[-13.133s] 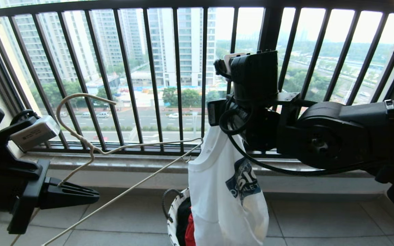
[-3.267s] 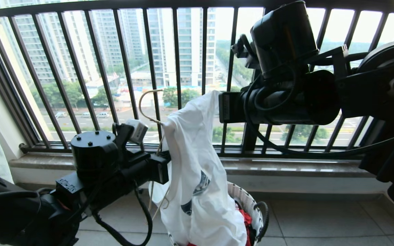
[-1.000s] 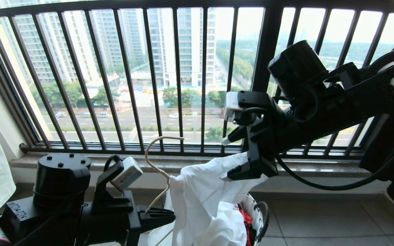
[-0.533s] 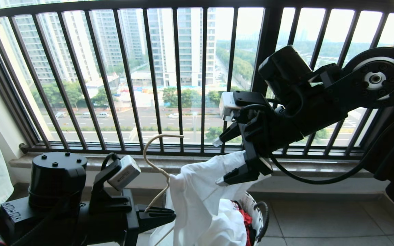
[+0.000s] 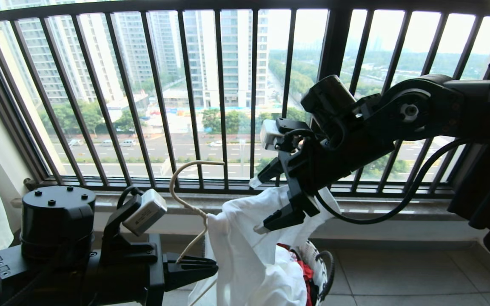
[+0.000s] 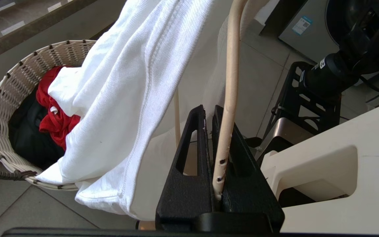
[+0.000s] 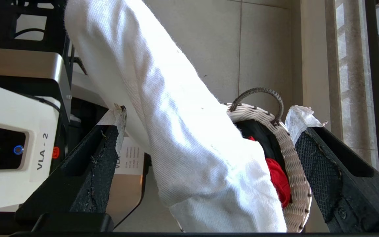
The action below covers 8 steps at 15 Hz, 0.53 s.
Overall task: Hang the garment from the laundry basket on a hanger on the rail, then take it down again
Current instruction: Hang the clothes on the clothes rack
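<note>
Left gripper (image 5: pixel 211 268) clamped the hanger (image 5: pixel 189 204) upright at 7 o'clock so the shirt (image 5: pixel 249 259) draped over the basket (image 5: pixel 319 263), while right gripper (image 5: pixel 258 206) stood wide open around its shoulder.

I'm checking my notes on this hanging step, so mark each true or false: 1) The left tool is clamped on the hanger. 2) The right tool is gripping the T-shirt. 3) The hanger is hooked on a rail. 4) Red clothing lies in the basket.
1) True: the left tool is shut on the hanger.
2) False: the right tool stands open around the T-shirt, with a gap on each side.
3) False: its hook is free in the air.
4) True: red clothing lies in the basket.
</note>
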Tool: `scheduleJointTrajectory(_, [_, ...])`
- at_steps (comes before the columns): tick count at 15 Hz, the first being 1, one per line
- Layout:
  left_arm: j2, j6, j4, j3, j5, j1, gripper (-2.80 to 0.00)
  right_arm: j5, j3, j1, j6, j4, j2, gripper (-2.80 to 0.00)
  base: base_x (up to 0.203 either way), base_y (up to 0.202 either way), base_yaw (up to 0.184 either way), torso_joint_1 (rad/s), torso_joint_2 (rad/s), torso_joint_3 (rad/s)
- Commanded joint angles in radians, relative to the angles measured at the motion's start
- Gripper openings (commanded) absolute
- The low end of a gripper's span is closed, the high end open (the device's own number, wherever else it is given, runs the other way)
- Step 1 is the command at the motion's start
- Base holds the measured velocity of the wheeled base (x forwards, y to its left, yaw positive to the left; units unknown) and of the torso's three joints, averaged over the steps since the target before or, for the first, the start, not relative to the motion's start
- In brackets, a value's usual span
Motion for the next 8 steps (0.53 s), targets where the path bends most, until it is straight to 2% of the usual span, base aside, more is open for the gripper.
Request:
scheduleJointTrajectory(1, [-0.006,0.0,-0.006,0.0,-0.002,0.0,-2.8,0.006,-0.007,0.001,-0.004,0.005,0.028,0.0,0.0,0.0,0.0,0.0,0.0,0.0])
scheduleJointTrajectory(3, [-0.012,-0.003,-0.007,-0.001,-0.001,0.0,-2.8,0.008,-0.007,0.001,0.003,0.005,0.043,0.0,0.0,0.0,0.0,0.0,0.0,0.0])
scheduleJointTrajectory(4, [-0.013,-0.003,-0.007,-0.003,-0.001,0.0,-2.8,0.016,-0.007,0.001,0.008,0.005,0.044,-2.8,0.0,0.0,0.0,0.0,0.0,0.0])
scheduleJointTrajectory(8, [-0.017,0.001,-0.005,-0.009,0.007,0.0,-2.8,0.017,-0.006,0.006,0.011,0.011,0.042,-2.8,0.0,0.0,0.0,0.0,0.0,0.0])
